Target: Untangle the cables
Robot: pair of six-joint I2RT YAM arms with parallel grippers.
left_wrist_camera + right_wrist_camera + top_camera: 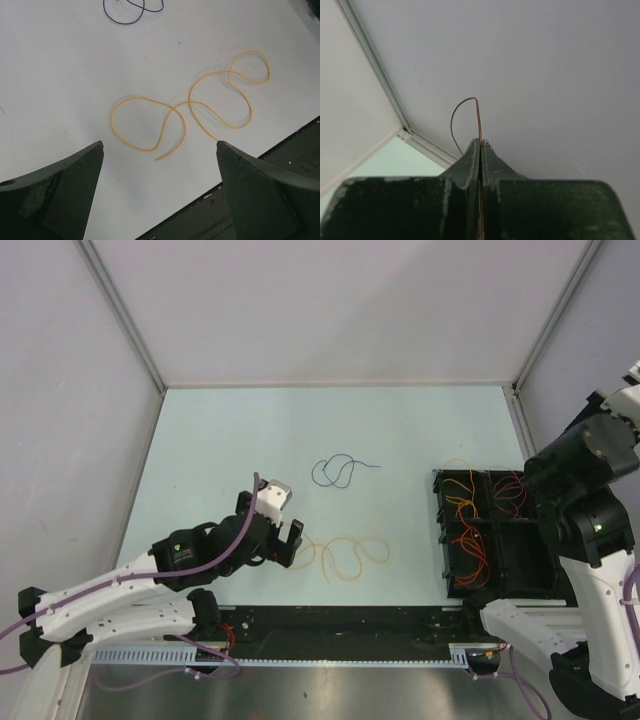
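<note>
A yellow cable point(345, 555) lies in loose loops on the table near the front edge; it also shows in the left wrist view point(190, 102). A dark blue cable point(340, 472) lies apart from it further back, and its lower loops show at the top of the left wrist view point(132, 12). My left gripper point(287, 535) is open and empty just left of the yellow cable, with its fingertips point(97, 150) short of the cable's free end. My right gripper point(480, 141) is shut on a thin red cable point(478, 112), raised high and facing the wall. Red and orange cables point(470, 520) lie tangled in a black tray point(520, 560).
The black tray stands at the table's right side, under the raised right arm point(585, 455). A dark rail point(350, 625) runs along the table's front edge, close to the yellow cable. Grey walls close in the left, back and right sides.
</note>
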